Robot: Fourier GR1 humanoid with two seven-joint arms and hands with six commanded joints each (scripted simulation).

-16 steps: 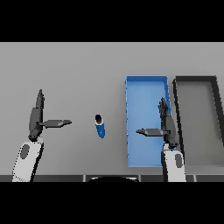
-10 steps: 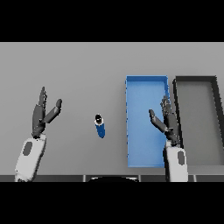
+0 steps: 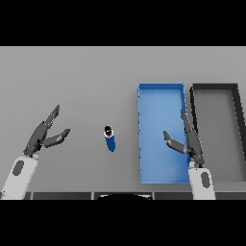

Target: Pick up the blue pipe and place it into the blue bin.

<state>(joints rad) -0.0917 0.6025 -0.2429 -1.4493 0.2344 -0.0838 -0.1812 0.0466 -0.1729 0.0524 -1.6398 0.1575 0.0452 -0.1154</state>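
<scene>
The blue pipe (image 3: 110, 138) stands on end on the grey table, left of the blue bin (image 3: 156, 115), with its dark ring-shaped end facing up. My left hand (image 3: 41, 136) is open over the table well left of the pipe and does not touch it. My right hand (image 3: 188, 142) is open over the blue bin, with its thumb pointing left. The pipe stands apart from both hands, with bare table on every side of it.
A black bin (image 3: 214, 87) stands right beside the blue bin, on its right. The grey table (image 3: 86, 81) stretches behind and to the left of the pipe.
Both hands have turned and drawn their thumbs in from pointing sideways. The left hand has tilted to the right, the right hand has shifted a little to the right. The pipe has not moved.
</scene>
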